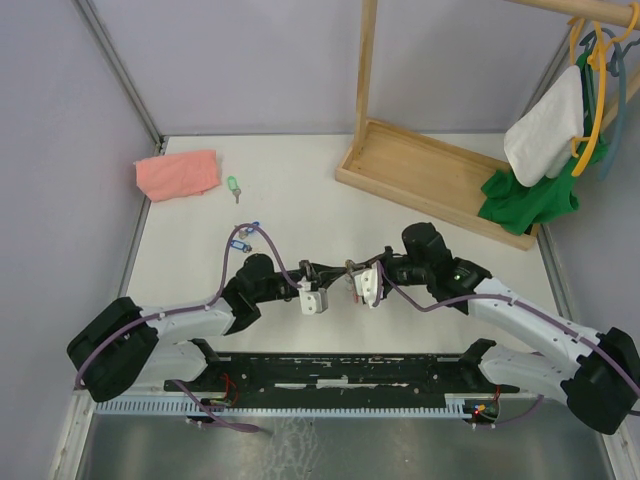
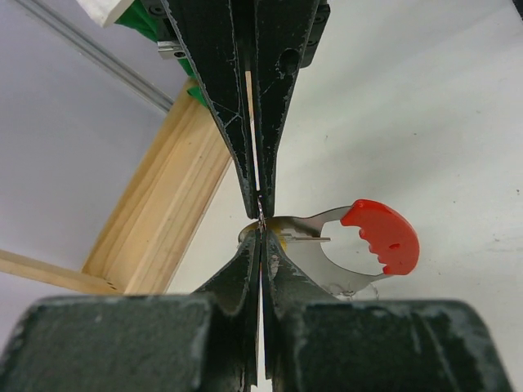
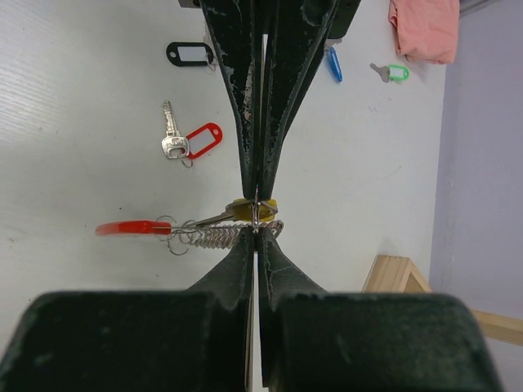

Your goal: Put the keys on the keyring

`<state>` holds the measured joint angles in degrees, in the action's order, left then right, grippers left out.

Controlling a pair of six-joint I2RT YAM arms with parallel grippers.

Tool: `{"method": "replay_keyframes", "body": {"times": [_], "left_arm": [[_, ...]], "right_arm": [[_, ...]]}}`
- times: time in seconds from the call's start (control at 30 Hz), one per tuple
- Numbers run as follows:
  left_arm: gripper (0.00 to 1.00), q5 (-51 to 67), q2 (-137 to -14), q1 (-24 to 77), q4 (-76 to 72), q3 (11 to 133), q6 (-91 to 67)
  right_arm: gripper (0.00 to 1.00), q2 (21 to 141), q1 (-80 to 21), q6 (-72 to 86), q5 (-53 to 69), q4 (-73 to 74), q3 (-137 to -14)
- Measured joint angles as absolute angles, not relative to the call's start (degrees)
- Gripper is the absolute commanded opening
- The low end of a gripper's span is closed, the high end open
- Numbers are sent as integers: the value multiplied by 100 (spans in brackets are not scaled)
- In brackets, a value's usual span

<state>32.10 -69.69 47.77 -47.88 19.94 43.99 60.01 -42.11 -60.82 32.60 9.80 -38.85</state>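
Threading of one key onto the keyring [image 2: 382, 237] looks to be the step in hand. Both arms meet tip to tip over the middle of the table [image 1: 300, 170]; the left gripper [image 2: 260, 237] has its jaws pressed together and appears to pinch the yellow-tagged key [image 3: 245, 207]; the right gripper [image 3: 257, 238] is likewise closed tight, seemingly on the silver wire of the keyring beside its coil [image 3: 214, 238]. The red crescent juts out to one side of the pinch point; the silver loop curves back from it to the fingertips; the yellow tag sits right against that loop. Whether the key's hole is already over the wire end is too small to tell.

Other keys lie flat on the table, well apart from the grippers: a red-tagged key [image 3: 189, 140] with its silver blade showing; a black tag [image 3: 189, 55]; a blue-tagged key [image 3: 334, 64]; a green-tagged key [image 3: 392, 73] near a pink cloth [image 1: 178, 174] at the far left corner. A wooden rack [image 1: 430, 170] stands at the far right, apart from the work.

The next move probably calls for a small, careful slide and twist, so the key's hole rides along the coiled wire while the right gripper holds the ring steady. Both grips sit at the very fingertips on thin metal, so either piece could pivot or slip. One gripper would then have to let go and fetch another key.
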Motion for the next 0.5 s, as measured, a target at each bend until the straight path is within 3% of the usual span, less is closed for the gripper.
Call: {"method": "replay_keyframes", "body": {"times": [0.5], "left_arm": [[3, 3446, -6917, 4724, -3468, 2517, 3802]], "right_arm": [[1, 6093, -4530, -6740, 2832, 1662, -4123]]}}
